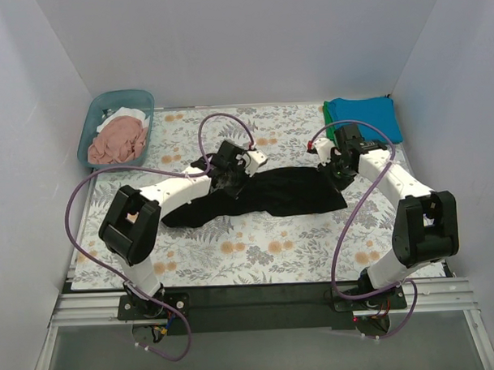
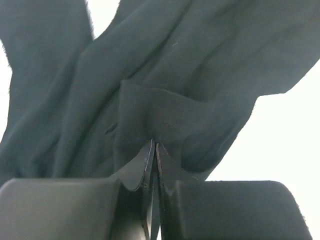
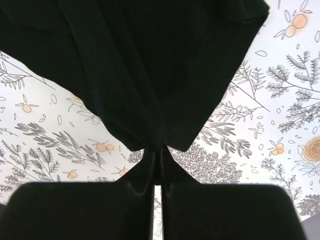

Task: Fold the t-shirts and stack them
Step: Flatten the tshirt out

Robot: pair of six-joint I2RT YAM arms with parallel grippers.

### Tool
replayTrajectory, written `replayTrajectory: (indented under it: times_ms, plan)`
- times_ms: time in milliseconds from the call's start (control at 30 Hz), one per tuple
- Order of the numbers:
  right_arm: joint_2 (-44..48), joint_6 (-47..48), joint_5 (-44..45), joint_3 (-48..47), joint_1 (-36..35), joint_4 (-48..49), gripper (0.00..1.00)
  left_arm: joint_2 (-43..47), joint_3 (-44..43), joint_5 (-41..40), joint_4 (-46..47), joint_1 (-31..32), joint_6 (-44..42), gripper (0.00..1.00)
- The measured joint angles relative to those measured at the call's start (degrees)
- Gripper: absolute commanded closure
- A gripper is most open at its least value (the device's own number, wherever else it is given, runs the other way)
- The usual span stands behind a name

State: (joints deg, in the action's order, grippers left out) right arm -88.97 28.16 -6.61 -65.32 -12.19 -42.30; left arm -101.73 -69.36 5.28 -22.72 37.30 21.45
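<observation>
A black t-shirt lies bunched across the middle of the floral cloth. My left gripper is shut on a fold of it near its middle; the wrist view shows the fingers pinching black cloth. My right gripper is shut on its right end; the wrist view shows the cloth hanging from the closed fingertips above the table. Folded teal-blue and green t-shirts lie stacked at the far right. Pink and white t-shirts lie in the tub.
The teal plastic tub stands at the far left corner. The floral table cloth covers the table. White walls close in on three sides. Purple cables loop from both arms.
</observation>
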Motion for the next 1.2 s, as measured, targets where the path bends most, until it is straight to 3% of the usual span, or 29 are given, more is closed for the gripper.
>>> replayTrajectory:
  times_ms: [133,400,567,667,833,1000,1200]
  plan:
    - [0.13,0.37,0.0,-1.4,1.05,-0.02,0.99,2.27,-1.25,1.88,-2.95,-4.02,0.02,1.0]
    - [0.31,0.17,-1.33,-3.28,2.08,0.11,0.99,3.54,-10.38,4.5,-3.91,-18.6,1.55,1.0]
    - [0.2,-0.5,-2.82,-3.28,2.05,0.04,0.99,-2.27,-14.8,9.35,-4.33,-17.53,3.41,1.0]
    - [-0.02,-0.76,-3.02,-3.28,2.05,0.02,0.99,-6.93,-17.38,12.68,-5.16,-17.05,5.07,0.92]
    - [-0.02,-0.79,-3.02,-3.15,2.05,0.02,0.99,-9.55,-18.21,15.72,-7.69,-19.34,6.88,0.69]
    - [-0.02,-0.79,-3.21,-3.13,2.08,0.02,0.99,-7.26,-18.34,17.03,-8.63,-21.03,8.41,0.69]
    - [-0.76,-0.79,-3.82,-3.08,2.08,0.02,0.99,-4.59,-19.82,14.14,-8.59,-15.04,8.57,0.71]
